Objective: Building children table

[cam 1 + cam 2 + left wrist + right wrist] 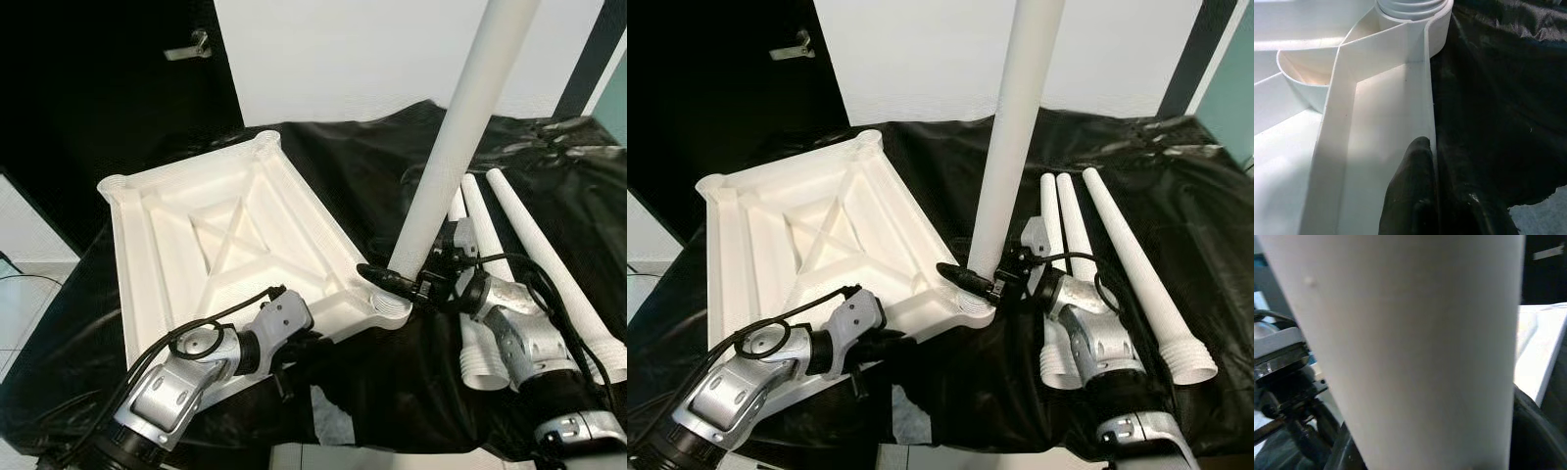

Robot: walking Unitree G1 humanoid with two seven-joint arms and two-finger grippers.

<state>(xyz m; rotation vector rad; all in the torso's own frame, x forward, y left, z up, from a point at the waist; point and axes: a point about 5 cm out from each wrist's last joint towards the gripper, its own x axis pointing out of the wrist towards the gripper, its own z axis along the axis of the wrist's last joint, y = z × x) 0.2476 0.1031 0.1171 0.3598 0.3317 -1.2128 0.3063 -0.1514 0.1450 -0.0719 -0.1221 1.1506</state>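
The white tabletop [196, 255] lies upside down on the black cloth [362, 166]. One white leg [460, 127] stands upright in its near right corner socket [387, 302]. My right gripper [407, 281] is shut on this leg just above the socket; the leg [1410, 347] is very close in the right wrist view. My left gripper [292, 348] is shut on the tabletop's near rim, one black finger [1410, 191] lying inside the rim wall [1418, 98]. The leg's ribbed end sits in the socket [1410, 10].
Three loose white legs [534, 255] lie side by side on the cloth partly behind my right arm. A black door with a metal handle [191, 44] stands behind on the left. Pale floor [29, 294] lies beyond the cloth's left edge.
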